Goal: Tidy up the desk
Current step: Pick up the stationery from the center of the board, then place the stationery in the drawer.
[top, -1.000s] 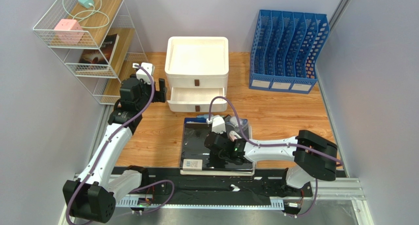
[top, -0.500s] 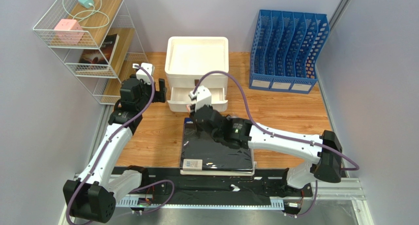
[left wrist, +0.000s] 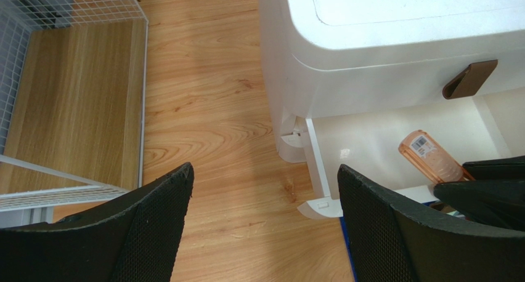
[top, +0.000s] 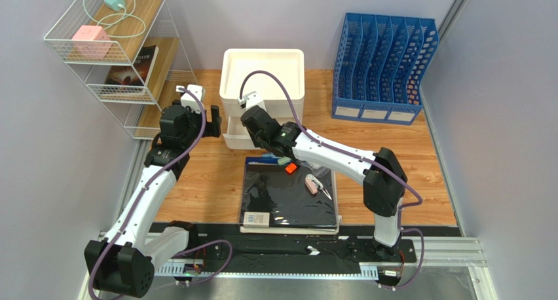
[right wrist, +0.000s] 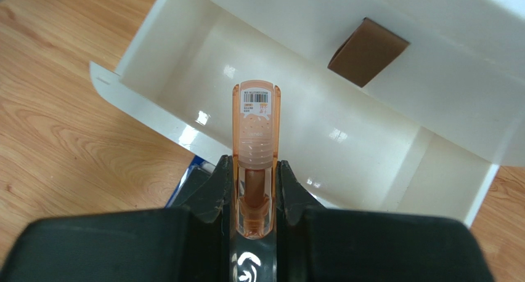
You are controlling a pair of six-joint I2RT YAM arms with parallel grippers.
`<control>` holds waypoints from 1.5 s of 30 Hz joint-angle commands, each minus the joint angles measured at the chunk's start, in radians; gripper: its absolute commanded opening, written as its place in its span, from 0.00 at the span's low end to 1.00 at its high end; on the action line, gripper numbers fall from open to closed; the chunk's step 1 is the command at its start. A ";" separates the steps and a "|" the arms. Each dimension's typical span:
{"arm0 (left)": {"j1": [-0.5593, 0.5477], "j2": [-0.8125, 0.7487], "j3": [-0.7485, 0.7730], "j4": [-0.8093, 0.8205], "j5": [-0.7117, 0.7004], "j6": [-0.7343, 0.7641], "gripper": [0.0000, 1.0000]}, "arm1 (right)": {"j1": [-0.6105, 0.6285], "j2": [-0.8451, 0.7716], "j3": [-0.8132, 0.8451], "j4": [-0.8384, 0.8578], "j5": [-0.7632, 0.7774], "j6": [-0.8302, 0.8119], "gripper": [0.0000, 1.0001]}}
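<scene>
right hand [right wrist: 254,189] pinches an orange tube [right wrist: 256,119] over the white drawer [right wrist: 370,153]; at its 9 o'clock, left hand [left wrist: 262,171] gapes wide.

Light wood surface [top: 412,149] had plank grain showing. White two-drawer unit [top: 263,84] sat on it at far centre, with the lower drawer pulled out toward the near edge. Blue slotted file rack [top: 383,64] stood at far right, apart from the drawer unit. Black flat pad [top: 281,202] lay near centre, just in front of the open drawer, reaching the surface's near edge. White wire shelf [top: 111,57] was at far left; couldn't tell if it stood on the surface.
</scene>
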 commanded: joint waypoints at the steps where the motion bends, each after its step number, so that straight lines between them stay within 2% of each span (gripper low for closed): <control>1: 0.006 -0.019 -0.007 0.042 -0.002 -0.005 0.91 | -0.025 0.021 0.082 -0.001 -0.054 -0.017 0.00; 6: 0.006 -0.016 -0.009 0.046 0.001 -0.005 0.91 | -0.042 0.038 0.088 0.022 -0.063 -0.017 0.00; 7: 0.006 -0.016 -0.010 0.048 0.002 -0.005 0.91 | -0.043 0.039 0.090 0.023 -0.063 -0.017 0.03; 8: 0.006 -0.016 -0.010 0.048 0.002 -0.005 0.91 | -0.049 0.048 0.096 0.023 -0.066 -0.015 0.18; 11: 0.006 -0.018 -0.012 0.048 0.001 -0.004 0.91 | -0.052 0.055 0.104 0.020 -0.063 -0.011 0.49; 14: 0.006 -0.019 -0.013 0.050 0.005 -0.002 0.91 | -0.051 0.042 0.096 0.022 -0.054 -0.006 0.66; 15: 0.006 -0.019 -0.013 0.050 0.005 -0.003 0.91 | -0.051 0.029 0.085 0.031 -0.054 -0.006 0.68; 18: 0.006 -0.022 -0.016 0.051 0.007 -0.002 0.91 | -0.045 -0.005 0.052 0.034 -0.034 -0.006 0.68; 21: 0.006 -0.022 -0.019 0.051 0.007 -0.002 0.91 | -0.016 -0.105 -0.014 0.068 -0.011 -0.006 0.66; 26: 0.006 -0.027 -0.021 0.054 0.001 0.000 0.91 | 0.069 -0.279 -0.221 0.095 -0.003 0.014 0.60; 30: 0.006 -0.029 -0.022 0.053 0.005 -0.002 0.91 | 0.109 -0.333 -0.404 0.147 0.018 0.043 0.57; 37: 0.006 -0.029 -0.026 0.057 0.005 -0.002 0.91 | 0.127 -0.341 -0.675 0.368 0.096 0.083 0.59; 40: 0.006 -0.024 -0.026 0.060 0.004 0.001 0.91 | 0.150 -0.300 -0.755 0.518 0.211 0.095 0.60; 45: 0.007 -0.015 -0.027 0.066 0.004 0.001 0.91 | 0.184 -0.140 -0.755 0.690 0.469 0.146 0.62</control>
